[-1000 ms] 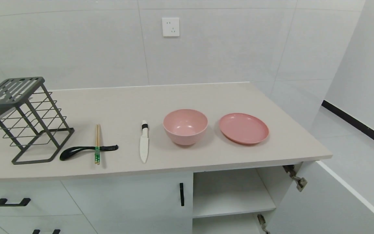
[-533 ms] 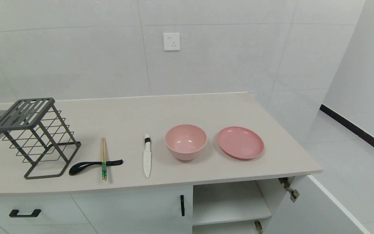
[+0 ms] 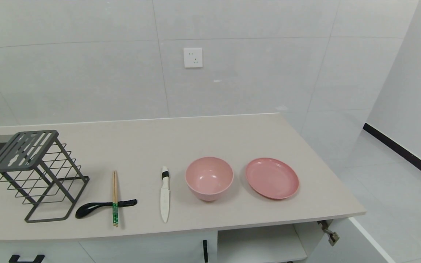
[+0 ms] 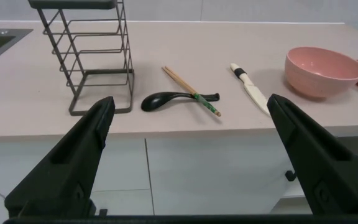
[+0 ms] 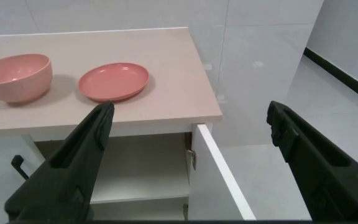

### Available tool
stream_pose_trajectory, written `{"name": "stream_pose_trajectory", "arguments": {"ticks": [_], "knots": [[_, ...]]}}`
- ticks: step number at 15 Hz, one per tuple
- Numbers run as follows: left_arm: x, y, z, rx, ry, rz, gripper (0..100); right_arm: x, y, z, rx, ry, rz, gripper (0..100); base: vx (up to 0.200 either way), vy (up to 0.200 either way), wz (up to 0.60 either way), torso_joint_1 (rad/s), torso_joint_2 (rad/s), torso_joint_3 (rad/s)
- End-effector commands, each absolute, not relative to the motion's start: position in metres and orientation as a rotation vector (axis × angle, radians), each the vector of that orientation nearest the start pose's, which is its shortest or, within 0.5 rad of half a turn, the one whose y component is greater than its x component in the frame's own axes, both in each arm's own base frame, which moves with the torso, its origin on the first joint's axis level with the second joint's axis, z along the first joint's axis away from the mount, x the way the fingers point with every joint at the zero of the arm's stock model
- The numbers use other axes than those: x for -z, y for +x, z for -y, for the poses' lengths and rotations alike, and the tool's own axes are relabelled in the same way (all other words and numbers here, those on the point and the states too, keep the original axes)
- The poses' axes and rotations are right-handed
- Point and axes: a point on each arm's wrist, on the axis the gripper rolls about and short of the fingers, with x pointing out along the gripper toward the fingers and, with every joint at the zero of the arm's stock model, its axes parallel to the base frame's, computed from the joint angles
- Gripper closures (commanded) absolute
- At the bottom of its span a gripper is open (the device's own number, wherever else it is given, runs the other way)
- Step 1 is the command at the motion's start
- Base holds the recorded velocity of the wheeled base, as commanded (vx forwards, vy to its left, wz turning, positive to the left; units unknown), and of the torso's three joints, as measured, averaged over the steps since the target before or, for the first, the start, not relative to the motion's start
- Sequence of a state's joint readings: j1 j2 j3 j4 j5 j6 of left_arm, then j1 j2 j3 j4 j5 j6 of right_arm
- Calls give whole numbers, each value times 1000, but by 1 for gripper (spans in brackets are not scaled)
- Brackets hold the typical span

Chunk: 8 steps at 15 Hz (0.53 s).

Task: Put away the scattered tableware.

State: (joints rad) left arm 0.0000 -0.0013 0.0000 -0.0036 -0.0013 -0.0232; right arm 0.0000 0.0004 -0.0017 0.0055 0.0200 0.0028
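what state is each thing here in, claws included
bowl, upright, empty
plate, flat on the counter, empty
knife, lying flat, tip toward the front edge
spoon, lying flat, handle under the chopsticks
chopsticks, paired, lying across the spoon
rack, upright, empty
cabinet door, open
left claw, open
right claw, open

In a row on the counter lie a black spoon with chopsticks across its handle, a white knife, an upright pink bowl and a pink plate.
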Motion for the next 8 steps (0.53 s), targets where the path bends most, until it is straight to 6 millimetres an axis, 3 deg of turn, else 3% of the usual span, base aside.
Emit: {"name": "stream_pose_trajectory", "arguments": {"ticks": [1, 4, 6, 7, 8], "knots": [[-76, -23, 0, 2, -23, 5, 0, -75, -23, 0, -20, 3, -3, 0, 0, 0, 0, 149, -290, -144], [-76, -23, 0, -1, -28, 5, 0, -75, -23, 0, -20, 3, -3, 0, 0, 0, 0, 203, -390, -191], [-76, -23, 0, -1, -28, 5, 0, -75, -23, 0, -20, 3, -3, 0, 0, 0, 0, 63, -117, -46], [-76, -23, 0, -1, -26, 5, 0, -75, -23, 0, -20, 3, -3, 0, 200, 0, 0, 22, -32, -22], [-76, -23, 0, -1, -28, 5, 0, -75, -23, 0, -20, 3, -3, 0, 0, 0, 0, 0, 0, 0]]}}
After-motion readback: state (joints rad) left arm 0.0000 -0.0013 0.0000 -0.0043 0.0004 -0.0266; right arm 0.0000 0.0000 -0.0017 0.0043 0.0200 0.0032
